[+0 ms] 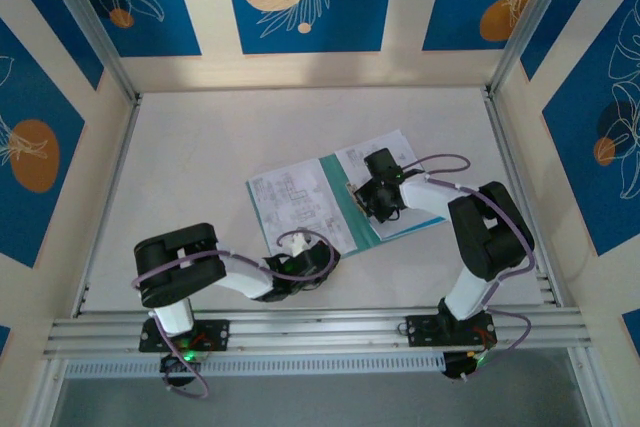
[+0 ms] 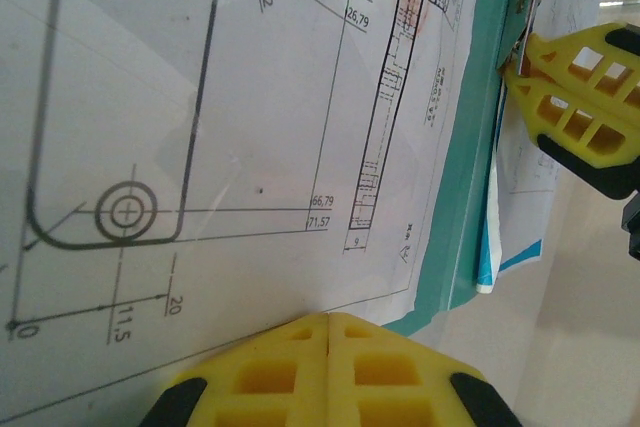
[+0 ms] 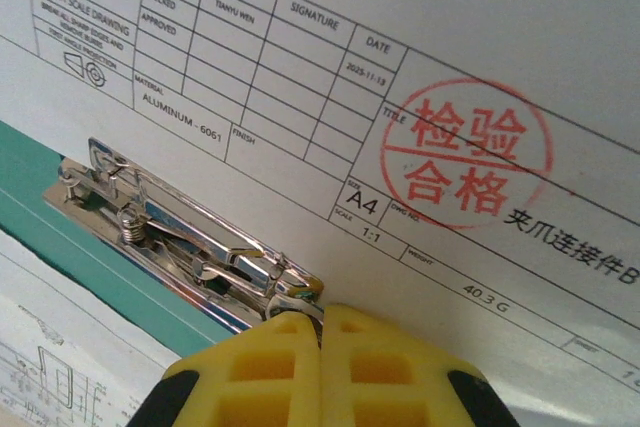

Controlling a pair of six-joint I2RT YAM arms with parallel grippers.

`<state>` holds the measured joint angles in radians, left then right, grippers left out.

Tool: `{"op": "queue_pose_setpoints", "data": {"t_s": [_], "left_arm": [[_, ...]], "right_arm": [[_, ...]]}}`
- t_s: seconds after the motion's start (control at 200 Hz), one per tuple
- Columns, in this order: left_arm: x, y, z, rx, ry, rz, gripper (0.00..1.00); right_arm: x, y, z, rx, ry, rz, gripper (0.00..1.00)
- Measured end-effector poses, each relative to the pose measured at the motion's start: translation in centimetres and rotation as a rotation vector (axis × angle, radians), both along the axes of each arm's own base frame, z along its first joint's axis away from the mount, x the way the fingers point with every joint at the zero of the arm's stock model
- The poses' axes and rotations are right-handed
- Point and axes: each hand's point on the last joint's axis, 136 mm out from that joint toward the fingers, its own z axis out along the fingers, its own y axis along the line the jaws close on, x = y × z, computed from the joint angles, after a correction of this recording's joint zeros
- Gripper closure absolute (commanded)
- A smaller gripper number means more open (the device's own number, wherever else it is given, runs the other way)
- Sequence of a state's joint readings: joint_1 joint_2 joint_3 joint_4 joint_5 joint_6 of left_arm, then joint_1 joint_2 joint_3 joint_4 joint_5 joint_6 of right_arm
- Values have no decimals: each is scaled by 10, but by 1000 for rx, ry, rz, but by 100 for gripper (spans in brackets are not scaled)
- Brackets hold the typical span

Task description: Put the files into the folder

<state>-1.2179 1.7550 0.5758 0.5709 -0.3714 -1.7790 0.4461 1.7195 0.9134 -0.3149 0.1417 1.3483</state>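
Lying open mid-surface (image 1: 200, 147), the teal folder (image 2: 462, 207) carries the files (image 2: 250, 127), printed drawing sheets spread across its inside. The left claw (image 2: 330, 319), fingers shut together, meets the near edge of one sheet; whether it pinches paper cannot be told. The right claw (image 3: 321, 315), likewise closed, bears on the lever end of the metal clip (image 3: 170, 222). Thin, limp and slippery, the sheets would likely buckle if pushed; an edge or corner, taken gently, looks the safest hold.
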Motion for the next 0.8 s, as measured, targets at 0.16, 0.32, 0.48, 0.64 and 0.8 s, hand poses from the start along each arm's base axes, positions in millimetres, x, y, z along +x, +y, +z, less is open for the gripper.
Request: {"op": "queue_pose_setpoints", "data": {"t_s": [0.16,0.32,0.48,0.64,0.8], "left_arm": [[2,1,0,-5,1,3,100],[2,0,0,-7,1,-4,100],[3,0,0,-6,2,-12,100],[2,0,0,-3,1,-20,100],[2,0,0,-3,1,-20,100]], "right_arm": [[0,0,-1,-32,18,-9,100],[-1,1,-2,-45,27,-10,100],[-2,3,-2,-54,26,-11,100],[-1,4,0,-64,13,-5,100],[2,7,9,-72,-8,39,87]]}}
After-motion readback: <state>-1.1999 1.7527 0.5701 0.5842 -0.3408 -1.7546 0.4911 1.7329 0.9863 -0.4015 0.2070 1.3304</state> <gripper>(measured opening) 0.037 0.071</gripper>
